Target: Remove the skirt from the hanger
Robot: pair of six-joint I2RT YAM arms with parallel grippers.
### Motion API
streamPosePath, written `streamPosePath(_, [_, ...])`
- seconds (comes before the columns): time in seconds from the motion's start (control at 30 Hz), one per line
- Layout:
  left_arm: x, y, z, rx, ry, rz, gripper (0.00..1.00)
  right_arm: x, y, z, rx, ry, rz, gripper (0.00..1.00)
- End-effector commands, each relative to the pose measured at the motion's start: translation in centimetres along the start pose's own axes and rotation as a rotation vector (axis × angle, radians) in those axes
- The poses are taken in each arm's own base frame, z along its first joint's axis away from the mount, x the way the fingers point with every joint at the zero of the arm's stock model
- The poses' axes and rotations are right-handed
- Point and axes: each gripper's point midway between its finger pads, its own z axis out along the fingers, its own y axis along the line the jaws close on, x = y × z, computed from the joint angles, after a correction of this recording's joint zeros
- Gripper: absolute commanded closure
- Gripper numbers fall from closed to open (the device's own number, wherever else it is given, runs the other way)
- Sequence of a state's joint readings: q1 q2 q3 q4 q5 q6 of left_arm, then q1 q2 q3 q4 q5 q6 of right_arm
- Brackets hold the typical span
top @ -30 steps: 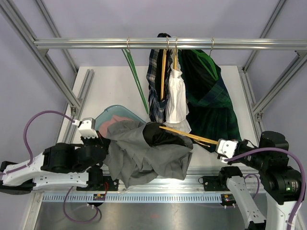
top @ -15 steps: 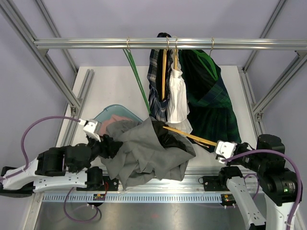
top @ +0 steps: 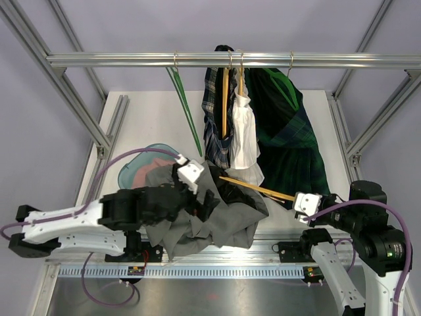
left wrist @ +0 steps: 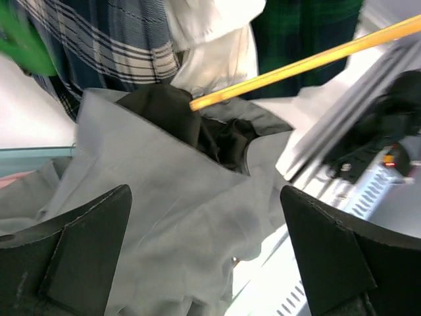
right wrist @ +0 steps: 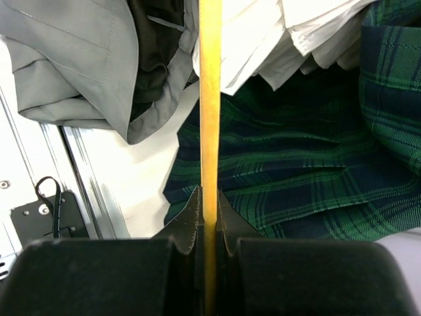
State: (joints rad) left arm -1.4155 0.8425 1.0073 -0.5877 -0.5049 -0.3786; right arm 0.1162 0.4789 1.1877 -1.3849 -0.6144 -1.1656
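Note:
The grey skirt [top: 220, 220] with black lining lies in a crumpled heap at the table's front. The wooden hanger [top: 253, 187] runs from its waist opening out to the right, its far end in view above the dark lining [left wrist: 217, 141]. My right gripper [top: 294, 197] is shut on the hanger's bar [right wrist: 210, 99], seen pinched between the jaws [right wrist: 210, 197]. My left gripper [top: 205, 201] hovers over the skirt's upper left, wide open, with grey cloth [left wrist: 164, 210] below its fingers [left wrist: 204, 191].
On the rail at the back hang a green plaid garment [top: 289, 138], a white one [top: 242, 138], a navy plaid one [top: 214, 125] and a bare green hanger [top: 187, 112]. A teal basin [top: 135, 168] with pink cloth sits left of the skirt. A metal rail [top: 276, 253] edges the table front.
My left gripper has opened and let go of the skirt, then swung right over the heap. The skirt has slumped lower. The right gripper has barely shifted, still holding the hanger.

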Motion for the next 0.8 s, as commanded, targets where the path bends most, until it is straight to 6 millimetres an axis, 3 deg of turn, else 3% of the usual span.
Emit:
streamPosePath(0.0, [-1.5, 0.6, 1.9, -0.153, -0.056, -0.026, 0.01, 1.0, 5.9, -0.7, -0.224, 0.04, 0.156, 1.0])
streamPosePath(0.2, [1.0, 3.9, 3.2, -0.45, -0.111, -0.204, 0.02, 0.8, 6.2, -0.5, -0.239, 0.021, 0.168, 1.0])
streamPosePath(0.27, [1.9, 4.9, 3.4, -0.519, -0.145, -0.271, 0.07, 0.5, 6.3, -0.5, -0.244, 0.009, 0.175, 1.0])
streamPosePath(0.33, [2.8, 5.1, 4.0, -0.543, -0.153, -0.284, 0.18, 0.3, 6.4, -0.4, -0.251, -0.002, 0.182, 1.0])
streamPosePath(0.37, [3.6, 5.4, 4.3, -0.56, -0.155, -0.284, 0.31, 0.3, 6.4, -0.4, -0.25, -0.003, 0.184, 1.0])
streamPosePath(0.43, [4.1, 5.5, 4.7, -0.563, -0.173, -0.3, 0.47, 0.2, 6.5, -0.5, -0.247, -0.007, 0.187, 1.0])
streamPosePath(0.47, [4.6, 5.9, 4.7, -0.574, -0.177, -0.307, 0.64, 0.2, 6.6, -0.6, -0.245, -0.007, 0.187, 1.0])
streamPosePath(0.6, [5.3, 6.9, 4.1, -0.615, -0.183, -0.319, 1.0, 0.3, 6.6, -0.8, -0.23, 0.0, 0.183, 1.0])
streamPosePath(0.7, [6.5, 9.1, 1.8, -0.687, -0.151, -0.294, 1.0, 0.8, 6.3, -0.9, -0.212, 0.027, 0.169, 1.0])
streamPosePath(0.77, [6.7, 10.4, 0.3, -0.715, -0.181, -0.371, 1.0, 1.0, 6.2, -1.1, -0.197, 0.038, 0.159, 1.0])
